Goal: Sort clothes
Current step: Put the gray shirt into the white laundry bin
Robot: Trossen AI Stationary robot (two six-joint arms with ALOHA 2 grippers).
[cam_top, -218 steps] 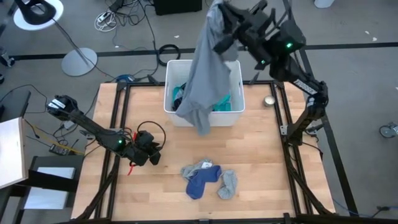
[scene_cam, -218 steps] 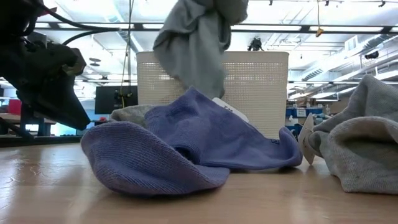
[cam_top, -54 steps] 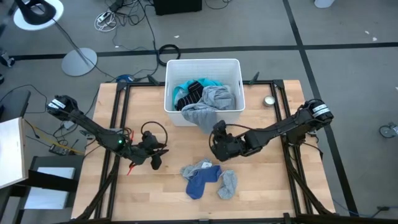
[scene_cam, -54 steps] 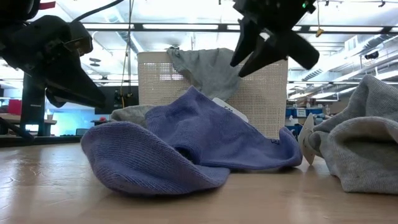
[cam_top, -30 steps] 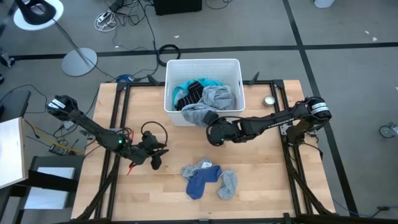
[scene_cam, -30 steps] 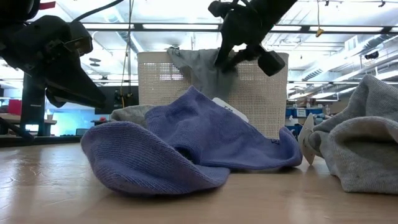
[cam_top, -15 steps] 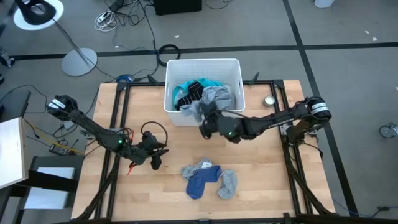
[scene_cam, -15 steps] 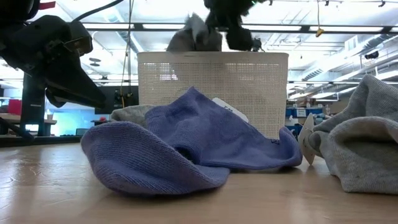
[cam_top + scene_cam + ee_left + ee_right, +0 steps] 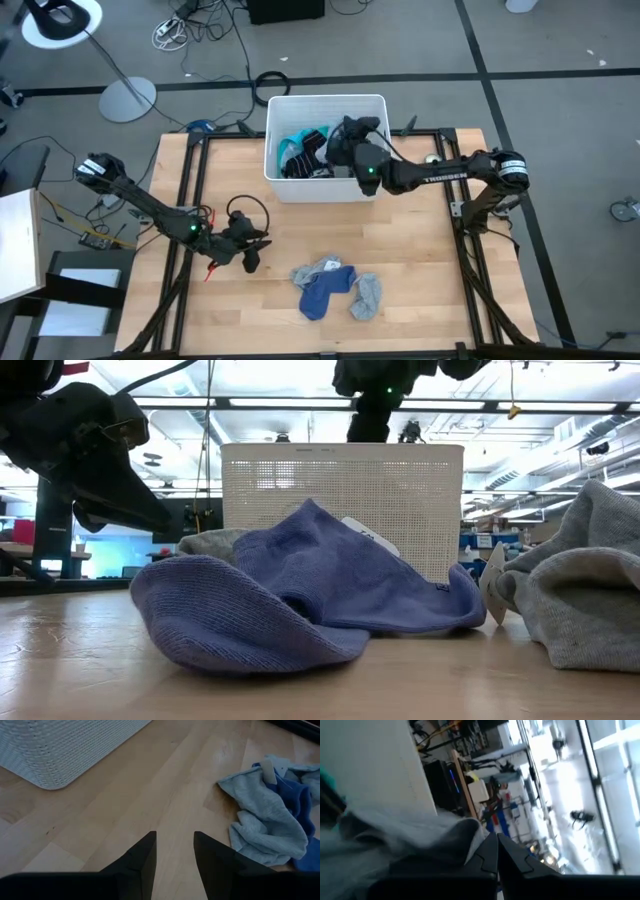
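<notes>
grey shirt (image 9: 395, 840) is pinched in the right gripper's (image 9: 496, 851) shut fingers; left gripper's (image 9: 175, 851) fingers stand apart, empty.

We count two dark arms, each with one gripper: the left gripper (image 9: 250, 256) and the right gripper (image 9: 345, 135). There is one white bin (image 9: 276, 180), holding three garments we can tell apart: grey (image 9: 340, 150), turquoise (image 9: 298, 140) and black-navy (image 9: 300, 162). One sock pile (image 9: 336, 286) lies on one table (image 9: 420, 290); its count is unclear to us.
</notes>
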